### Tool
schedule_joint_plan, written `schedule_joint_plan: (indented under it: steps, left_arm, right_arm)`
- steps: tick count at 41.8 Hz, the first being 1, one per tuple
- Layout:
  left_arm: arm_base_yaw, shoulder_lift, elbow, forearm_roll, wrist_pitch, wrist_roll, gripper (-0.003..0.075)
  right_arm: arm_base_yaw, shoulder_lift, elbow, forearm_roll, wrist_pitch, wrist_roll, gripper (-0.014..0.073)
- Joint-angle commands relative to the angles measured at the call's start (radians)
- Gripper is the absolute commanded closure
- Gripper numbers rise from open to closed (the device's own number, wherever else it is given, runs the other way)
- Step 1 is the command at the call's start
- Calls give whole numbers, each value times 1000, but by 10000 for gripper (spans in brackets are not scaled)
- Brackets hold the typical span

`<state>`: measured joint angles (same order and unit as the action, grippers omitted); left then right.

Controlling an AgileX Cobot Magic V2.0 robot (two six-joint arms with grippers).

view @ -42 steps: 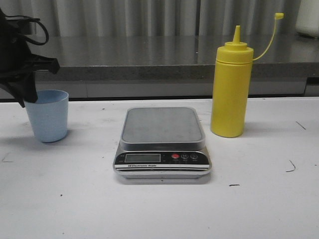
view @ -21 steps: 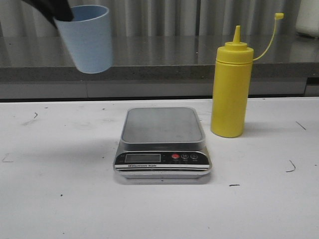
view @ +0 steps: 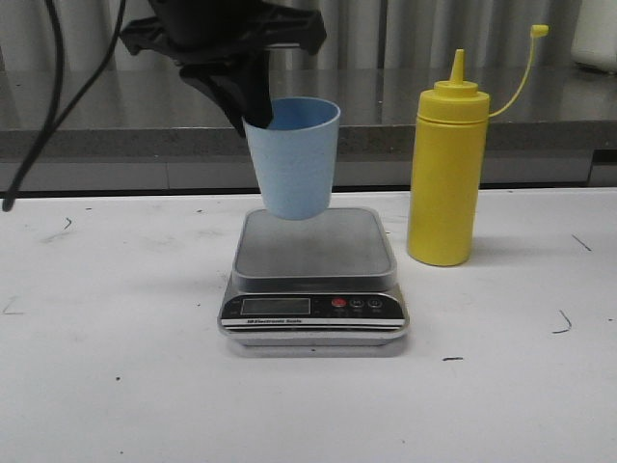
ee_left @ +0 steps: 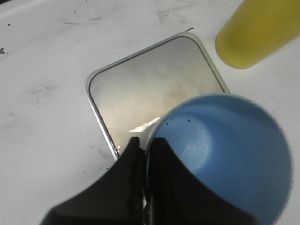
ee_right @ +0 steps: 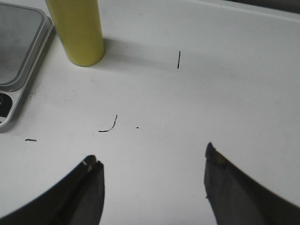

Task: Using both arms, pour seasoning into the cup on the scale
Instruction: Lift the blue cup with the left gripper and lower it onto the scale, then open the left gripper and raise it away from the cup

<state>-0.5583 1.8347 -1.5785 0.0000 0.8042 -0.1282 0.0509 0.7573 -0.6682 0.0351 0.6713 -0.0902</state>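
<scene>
Pale blue plastic, thin-walled and matte, so the cup looks like it weighs next to nothing and would flex if you squeezed it hard. The left gripper has it pinched at the rim, one finger inside and one outside by the look of the left wrist view, and it hangs just above the scale platform with the base not quite touching, as far as I can tell. A rim pinch is fine for something this light, but the cup sits a bit tilted in the front view, so I'd set it down gently or it could tip.

Next up, the seasoning is the trickier one to handle. It's a tall yellow squeeze bottle, soft-sided I'd guess, standing upright on the table just beside the scale on the robot's right. The cap is off the nozzle and dangling on its tether. I'd grab it around the middle of the body, since too high makes it top-heavy and too hard a grip makes it squirt. How full it is I can't say.

Meanwhile the right gripper has its fingers spread wide with nothing between them, high over bare table near the bottle.

Surface is a white tabletop with scuffs and little black marks, smooth enough that things could slide. Behind it runs a grey counter with pale curtains.
</scene>
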Motion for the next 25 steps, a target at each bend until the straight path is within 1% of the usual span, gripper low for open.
schedule_joint_plan:
  steps: [1, 8, 22, 25]
  left_arm:
    - [-7, 10, -83, 0, -31, -20, 741]
    - [-7, 81, -140, 5, -20, -20, 741]
    - [-7, 107, -146, 30, -7, -20, 739]
    - [-7, 107, -146, 30, -7, -20, 729]
  right_arm:
    - [-3, 2, -33, -8, -56, -9, 109]
    - [-3, 2, -33, -8, -55, -9, 109]
    - [-3, 2, -33, -8, -53, -9, 109]
    - [-3, 2, -33, -8, -53, -9, 109]
